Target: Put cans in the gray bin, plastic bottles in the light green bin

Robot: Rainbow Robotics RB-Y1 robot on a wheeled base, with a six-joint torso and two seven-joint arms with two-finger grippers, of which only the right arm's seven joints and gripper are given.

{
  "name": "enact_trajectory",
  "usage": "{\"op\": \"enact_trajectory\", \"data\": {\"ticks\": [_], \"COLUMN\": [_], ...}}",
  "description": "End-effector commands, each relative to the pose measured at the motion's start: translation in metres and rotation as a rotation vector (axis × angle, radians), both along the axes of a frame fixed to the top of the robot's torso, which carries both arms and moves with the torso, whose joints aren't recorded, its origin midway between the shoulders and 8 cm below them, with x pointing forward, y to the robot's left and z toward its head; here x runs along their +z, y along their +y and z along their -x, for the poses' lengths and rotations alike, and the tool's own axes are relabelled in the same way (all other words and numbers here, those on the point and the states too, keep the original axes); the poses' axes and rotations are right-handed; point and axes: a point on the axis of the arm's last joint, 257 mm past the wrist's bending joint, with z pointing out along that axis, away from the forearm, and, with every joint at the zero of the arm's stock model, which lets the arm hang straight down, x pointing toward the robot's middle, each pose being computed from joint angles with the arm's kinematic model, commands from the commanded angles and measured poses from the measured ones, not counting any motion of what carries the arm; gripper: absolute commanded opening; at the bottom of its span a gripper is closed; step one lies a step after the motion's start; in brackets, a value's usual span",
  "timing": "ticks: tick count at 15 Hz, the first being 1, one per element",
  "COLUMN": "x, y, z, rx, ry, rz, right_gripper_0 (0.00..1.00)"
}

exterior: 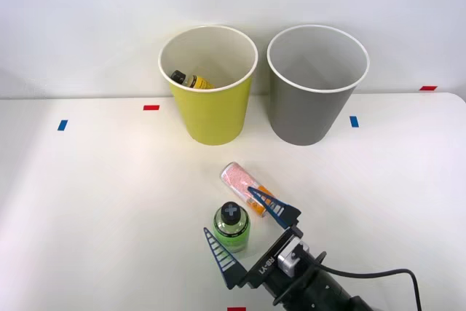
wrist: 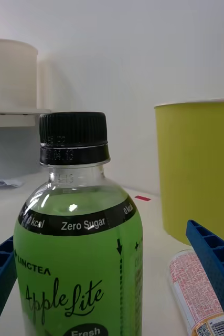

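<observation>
A bright green plastic bottle [exterior: 231,228] with a black cap stands upright on the white table. My right gripper [exterior: 230,213] is open, with one blue finger on each side of the bottle; the wrist view shows the bottle [wrist: 80,252] large between the fingers [wrist: 214,265] of the gripper [wrist: 100,234]. The pink-and-orange can [exterior: 245,184] lies on its side just beyond the bottle, close to one finger, and the same can [wrist: 194,294] lies beside that finger in the wrist view. The light green bin [exterior: 211,118] holds a yellow-labelled bottle [exterior: 191,80]. The gray bin [exterior: 313,114] stands to its right.
Both bins stand at the table's far edge against a white wall. Red tape marks [exterior: 151,107] and blue tape marks [exterior: 354,121] lie on the table. The light green bin's wall [wrist: 201,168] rises beyond the can in the wrist view.
</observation>
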Motion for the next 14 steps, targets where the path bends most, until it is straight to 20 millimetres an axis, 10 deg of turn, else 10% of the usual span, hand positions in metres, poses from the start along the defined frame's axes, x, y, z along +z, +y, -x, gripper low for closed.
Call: {"op": "enact_trajectory", "data": {"ticks": [1,3,5,6,14], "x": [0.0004,-0.0015,-0.0019,-0.0023,0.0023], "y": [0.0052,0.0075,0.0077,0.0078,0.0025], "z": [-0.0022,-0.0025,-0.0025,-0.0025,-0.0048], "rx": [0.003,0.006,0.003,0.003,-0.014], "ry": [-0.001,-0.002,-0.009,-0.010,-0.010], "rz": [0.009,0.024,0.032,0.035,0.012], "right_gripper_0": [1.00,1.00,0.25,0.08,0.00]}}
